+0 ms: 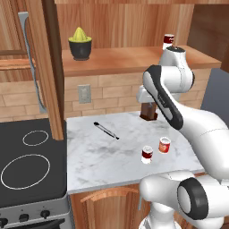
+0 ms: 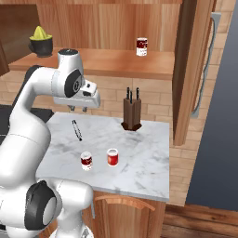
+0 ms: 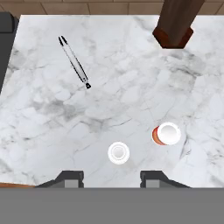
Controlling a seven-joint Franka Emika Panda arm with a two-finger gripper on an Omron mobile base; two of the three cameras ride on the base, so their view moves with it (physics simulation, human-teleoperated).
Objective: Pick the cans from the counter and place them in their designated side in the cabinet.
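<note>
Two cans stand upright on the white marble counter (image 1: 96, 159) near its front edge. The dark red can (image 1: 147, 154) (image 2: 86, 161) (image 3: 118, 153) is on the left and the orange-red can (image 1: 164, 145) (image 2: 112, 157) (image 3: 166, 134) is just to its right. My gripper (image 2: 78, 109) (image 3: 111, 178) hangs open high above the counter, pointing straight down, with nothing between its fingers. In the hand view the dark red can lies just ahead of the gap between the fingertips. A third dark red can (image 1: 168, 41) (image 2: 142, 46) stands on the right part of the wooden cabinet shelf (image 1: 120, 60) (image 2: 111, 62).
A yellow juicer in a dark bowl (image 1: 80, 43) (image 2: 41, 41) sits on the shelf's left. A brown knife block (image 1: 149, 111) (image 2: 131, 114) (image 3: 173, 22) stands at the counter's back, thin metal tongs (image 1: 106, 130) (image 2: 76, 129) (image 3: 74, 66) lie mid-counter. A black stove (image 1: 27, 165) adjoins on the left.
</note>
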